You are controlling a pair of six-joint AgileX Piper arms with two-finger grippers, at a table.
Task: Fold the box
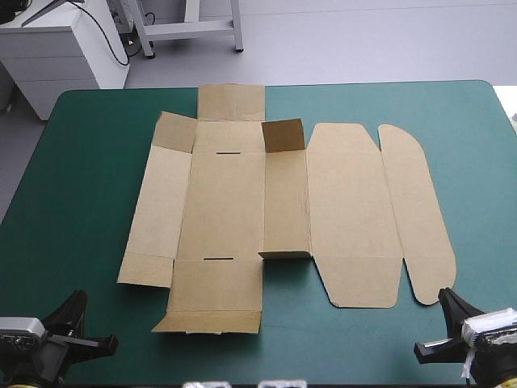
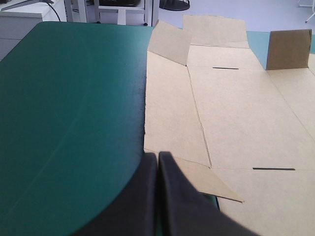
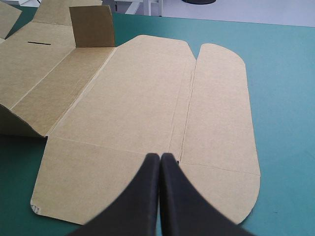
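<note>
Both the left gripper (image 2: 158,156) and right gripper (image 3: 160,157) sit at the counter's (image 1: 89,162) near edge, fingers (image 2: 142,201) pressed together, empty. The box (image 1: 226,194) lies nearly flat mid-counter, one flap (image 1: 283,135) upright. Folding looks unstarted; next, fingers must part to raise a wall.

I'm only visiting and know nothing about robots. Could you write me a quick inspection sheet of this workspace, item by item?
Surface: table with a teal-green cover, smooth and flat.
Job's things: brown box, a cut sheet lying mostly flat and unfolded. One small flap stands upright toward the far edge.
Clutter: nothing seen.
Grippers: left gripper and right gripper are both shut and hold nothing. They sit by the table's near edge, the left at the box's left side, the right at its rounded panels.
Cables: nothing seen on the table.
Surroundings: nothing seen at or over the table.
</note>
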